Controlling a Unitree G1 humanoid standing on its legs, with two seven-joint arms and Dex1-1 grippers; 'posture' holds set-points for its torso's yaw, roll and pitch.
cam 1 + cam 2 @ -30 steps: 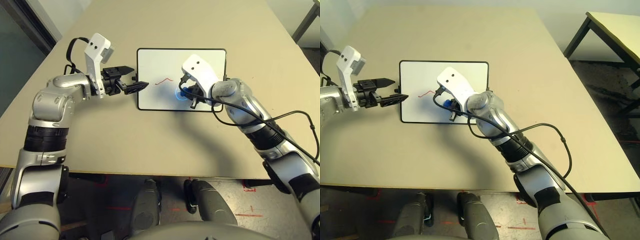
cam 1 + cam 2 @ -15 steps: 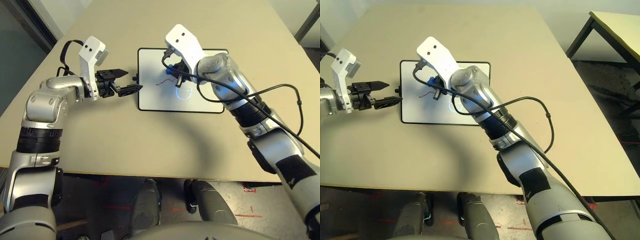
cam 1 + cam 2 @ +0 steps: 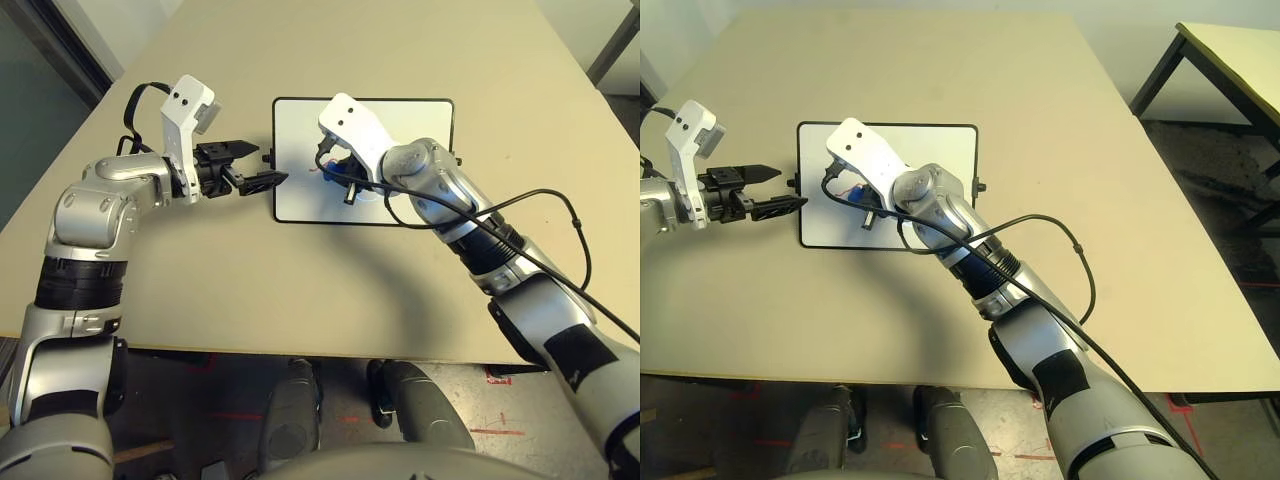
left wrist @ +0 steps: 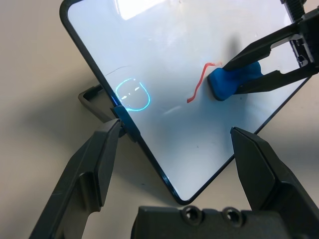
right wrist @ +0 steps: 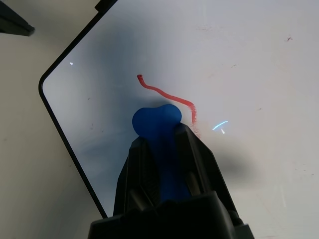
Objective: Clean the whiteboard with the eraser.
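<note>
Across the middle of the table [image 3: 300, 290] the whiteboard [image 3: 300, 130] lies flat, its long sides running left to right, and it is where it was a second ago. What has changed is the right arm. We see it swing from the near right part of the board, out over the far middle, and now back in over the left half. That is a broad sweep across the surface, so we judge the wiping to be well under way rather than just starting.

The left gripper [image 3: 272, 162] stays parked at the board's left short side with its fingers spread apart and nothing between them. One finger sits right by the small black knob [image 4: 94, 99] on the frame, though we cannot tell whether it actually touches. It looks ready to steady the board without yet clamping it.

The right gripper [image 5: 163, 134] is clenched on the eraser [image 4: 234, 79], whose blue end pokes out past the fingertips and presses down on the white surface. It now sits just beside the near end of the red squiggle [image 5: 167, 94], touching or all but touching it.

That red line is as whole as it was a second ago, so this pass has not taken it off. The blue circle that [image 4: 132, 94] also shows on the board is only a reflection of light. By our reckoning only the red mark is still to be cleared, and a short stroke along the red line comes next.
</note>
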